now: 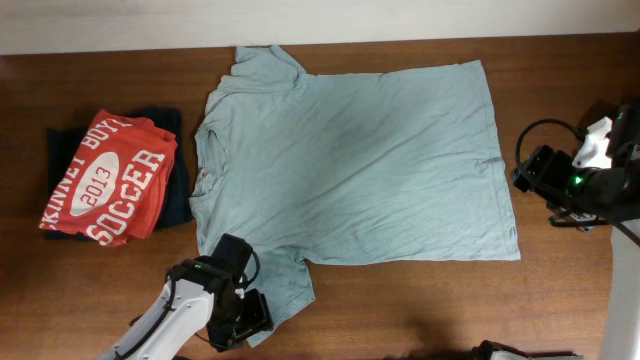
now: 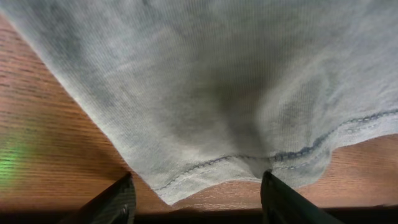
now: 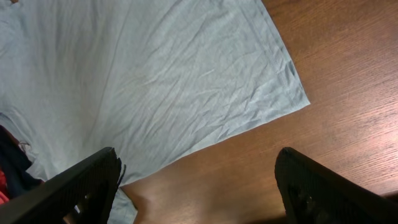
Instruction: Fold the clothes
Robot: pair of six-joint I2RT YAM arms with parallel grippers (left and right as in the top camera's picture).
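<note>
T-shirt [image 1: 350,160] lies flat; left tool [image 2: 198,180] spread at sleeve [image 2: 249,124], poss. touching; right tool [image 3: 198,158] spread.

The grey-blue t-shirt [image 1: 350,160] is thin, soft, matt knit cloth; close up a fine ribbed weave shows, with a stitched hem at the sleeve edge and light creases across the body. The table [image 1: 400,310] is brown wood with visible grain and a smooth, faintly glossy finish. The red t-shirt [image 1: 105,180] is matt cloth with flat white printed lettering; the black garment [image 1: 178,195] under it is dark matt cloth.
</note>
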